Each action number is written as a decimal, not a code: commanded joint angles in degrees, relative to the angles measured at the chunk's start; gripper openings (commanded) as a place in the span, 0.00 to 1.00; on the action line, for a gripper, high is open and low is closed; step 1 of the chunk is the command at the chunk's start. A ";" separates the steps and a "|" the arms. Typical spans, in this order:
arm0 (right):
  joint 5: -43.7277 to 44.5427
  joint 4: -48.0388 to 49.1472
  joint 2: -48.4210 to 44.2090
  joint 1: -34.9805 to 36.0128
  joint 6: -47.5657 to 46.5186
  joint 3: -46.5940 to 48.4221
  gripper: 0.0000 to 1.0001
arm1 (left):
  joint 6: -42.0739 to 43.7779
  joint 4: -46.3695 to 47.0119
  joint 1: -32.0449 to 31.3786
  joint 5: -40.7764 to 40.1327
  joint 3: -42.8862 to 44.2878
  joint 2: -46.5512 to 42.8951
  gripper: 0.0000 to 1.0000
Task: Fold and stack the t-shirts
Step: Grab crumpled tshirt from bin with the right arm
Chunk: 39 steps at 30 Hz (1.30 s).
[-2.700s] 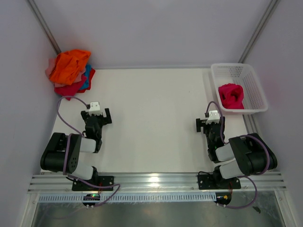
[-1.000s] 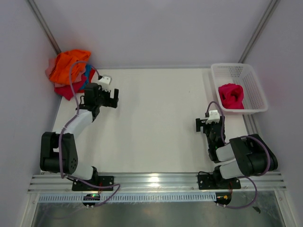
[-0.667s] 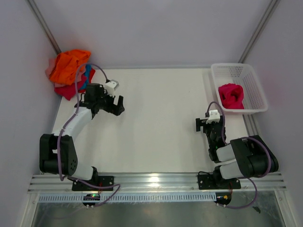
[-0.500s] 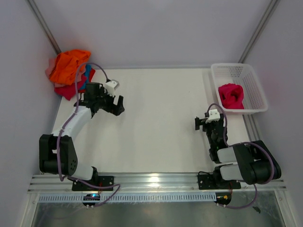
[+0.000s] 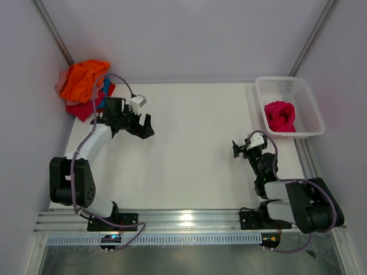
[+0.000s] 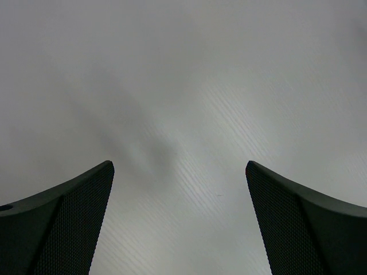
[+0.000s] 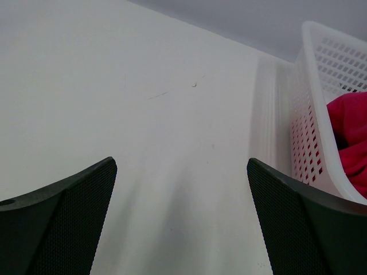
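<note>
At the near edge, the two arm bases sit bolted to a metal rail (image 5: 189, 220). The right arm is folded low over itself, so its links hide one another from above. Its right claw (image 5: 241, 150) stands a little way out over the bare white table (image 5: 195, 143), jaws spread wide with nothing between them. In the wrist view only the two dark fingers (image 7: 63, 229) show, cut off at the bottom corners.

Farther out on the other side, the left arm stretches forward, and the left claw (image 5: 144, 128) hangs over the table, its jaws likewise wide apart and empty. Its wrist view gives only blurred table surface between the finger pads, and the pads do not touch the table.

At the far right stands the white mesh basket (image 5: 312, 114), holding the crimson t-shirt (image 5: 280, 116) in a crumpled lump; sleeves and collar cannot be made out. The right wrist view cuts both off at its edge.

In the far left corner, against the wall, lie the other t-shirts in a loose heap. The orange one (image 5: 83, 79) is on top, the red one (image 5: 85, 109) below, with only slivers of the blue (image 5: 106, 90) and the pale pink (image 5: 60, 86) showing. The left arm's cable (image 5: 117, 78) crosses in front of the heap.
</note>
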 commanded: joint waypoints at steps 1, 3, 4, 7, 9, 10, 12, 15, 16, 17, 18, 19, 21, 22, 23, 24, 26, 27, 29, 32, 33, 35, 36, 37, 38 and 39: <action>-1.99 24.42 -0.93 -0.18 -1.01 -11.49 0.99 | 0.48 -2.96 0.02 3.91 3.26 0.97 0.99; -0.16 24.06 -1.36 -0.18 -0.31 -11.14 0.99 | 0.92 -3.05 -0.07 3.82 3.35 1.32 0.99; -0.06 23.02 -1.71 -0.18 -0.14 -10.96 0.99 | 1.19 -3.22 0.02 3.82 3.26 1.93 0.99; 0.21 20.39 -2.94 -0.18 -0.22 -10.44 0.99 | 1.36 -3.23 0.02 4.00 3.00 2.90 0.99; 0.73 18.89 -3.21 -0.18 0.22 -9.03 0.99 | 1.45 -3.49 -0.07 4.00 3.17 4.40 0.99; 3.61 16.18 -3.39 -0.18 0.74 -7.63 0.99 | 1.54 -4.01 0.02 3.91 3.43 4.84 0.99; 7.84 12.92 -3.91 -0.18 2.50 -5.61 0.99 | 1.63 -4.54 0.02 3.65 3.79 5.80 0.99; 12.51 1.51 -4.44 -0.18 3.73 0.80 0.99 | 1.89 -4.90 0.02 3.56 4.05 6.68 0.99; 13.21 -5.22 -4.53 -0.27 3.91 4.47 1.00 | 1.89 -4.98 0.02 3.56 4.14 6.86 0.99; 13.74 -8.51 -4.36 -0.18 4.17 6.34 0.99 | 1.89 -5.07 0.02 3.56 4.23 7.04 0.99; 13.92 -11.76 -4.44 -0.18 4.17 8.09 0.99 | 1.89 -4.98 -0.07 3.47 4.40 7.30 0.99; 13.92 -16.76 -4.44 -0.18 4.35 10.98 0.99 | 1.98 -4.90 -0.07 3.04 4.40 7.39 0.99; 13.39 -20.83 -4.35 -0.18 4.35 13.02 0.99 | 1.89 -4.55 0.02 2.95 4.23 7.56 0.99; 13.30 -22.15 -4.18 -0.18 4.00 14.77 0.99 | 1.98 -4.63 0.02 2.60 4.23 7.56 0.99; 12.69 -24.69 -4.18 -0.18 3.30 16.18 0.99 | 1.80 -4.72 0.02 2.51 4.14 7.65 0.99; 12.34 -29.85 -4.18 -0.09 2.77 17.68 0.99 | 1.80 -4.63 0.02 2.59 3.88 7.65 0.99; 13.21 -33.84 -3.92 -0.18 1.80 21.72 0.99 | 1.72 -4.72 -0.07 2.51 3.52 7.48 0.99; 14.00 -35.16 -4.00 -0.09 1.71 22.52 0.99 | 1.72 -4.46 0.02 2.59 3.26 7.22 0.99; 13.83 -38.68 -4.88 -0.18 1.19 24.54 0.99 | 1.45 -3.40 -0.07 2.68 2.73 7.13 0.99; 8.67 -47.80 -4.53 -0.18 -0.39 29.80 0.99 | 0.14 -2.00 0.02 3.21 2.91 8.09 0.99; 6.56 -50.53 -3.49 -0.18 -0.75 31.30 0.99 | -0.30 -1.82 0.02 4.08 3.17 8.53 0.99; 1.01 -58.27 -1.81 -0.18 0.03 36.57 0.99 | -0.66 -1.82 0.02 4.61 4.39 10.28 0.99; -0.48 -61.86 0.37 -0.18 0.30 38.07 0.99 | -0.83 -1.99 0.02 5.40 5.01 10.99 0.99; -4.32 -63.98 1.44 -0.18 0.48 41.13 0.99 | -1.01 -2.43 -0.07 6.10 5.71 11.78 0.99; -5.93 -65.92 2.58 -0.18 0.48 42.64 1.00 | -1.18 -2.61 0.02 6.98 7.03 12.48 0.99; -6.73 -67.94 3.55 -0.18 0.39 43.52 1.00 | -1.27 -2.78 0.02 7.86 7.82 13.97 0.99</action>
